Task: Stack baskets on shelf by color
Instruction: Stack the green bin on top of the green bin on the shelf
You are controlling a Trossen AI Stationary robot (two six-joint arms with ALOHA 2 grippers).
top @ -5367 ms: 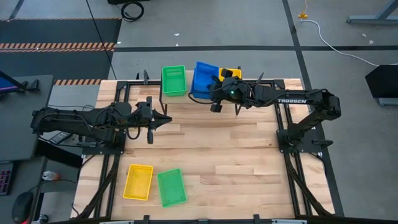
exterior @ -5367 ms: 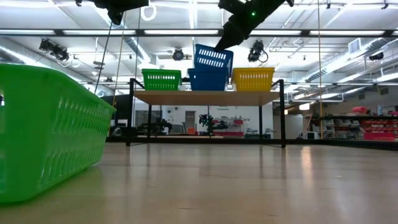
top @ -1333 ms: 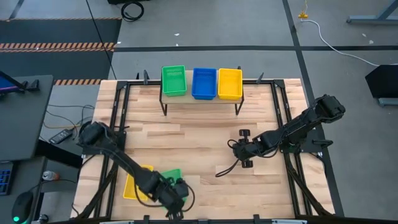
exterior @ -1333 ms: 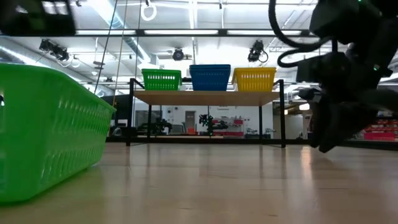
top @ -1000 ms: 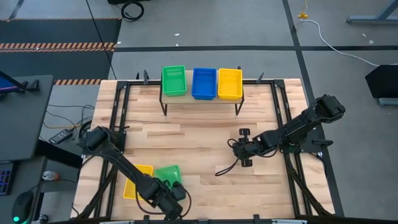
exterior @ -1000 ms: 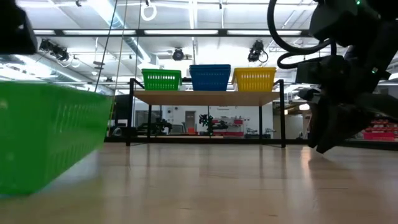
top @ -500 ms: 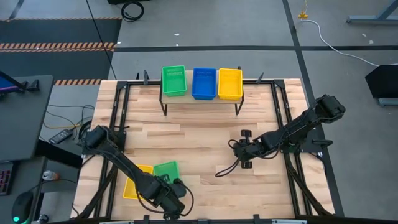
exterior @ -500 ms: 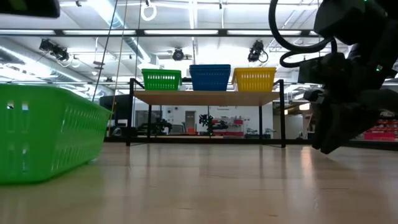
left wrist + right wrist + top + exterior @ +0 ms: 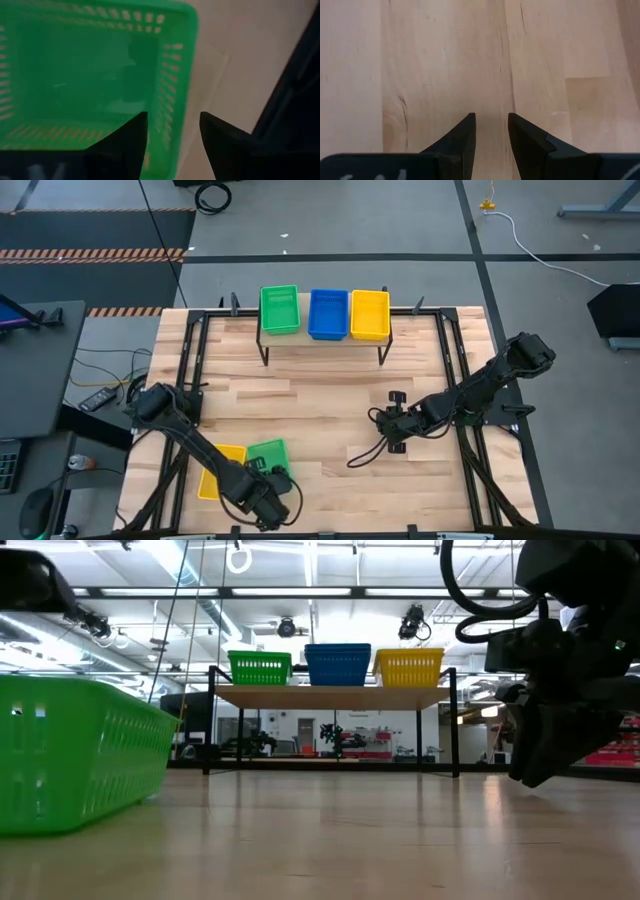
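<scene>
Left end effector (image 9: 268, 483) is hovering over the green basket (image 9: 266, 454) beside a yellow basket (image 9: 214, 468); four baskets are sitting on the shelf (image 9: 322, 337).

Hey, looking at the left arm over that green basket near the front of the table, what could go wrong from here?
1. The left gripper has its jaws open astride one wall of the green perforated plastic basket; closing on that thin wall alone may tilt the basket when lifted.
2. The yellow perforated plastic basket lies right beside it and may get nudged.
3. The low light-wood shelf already carries four baskets, the two blue ones stacked, so stacking leaves little room for error.
</scene>
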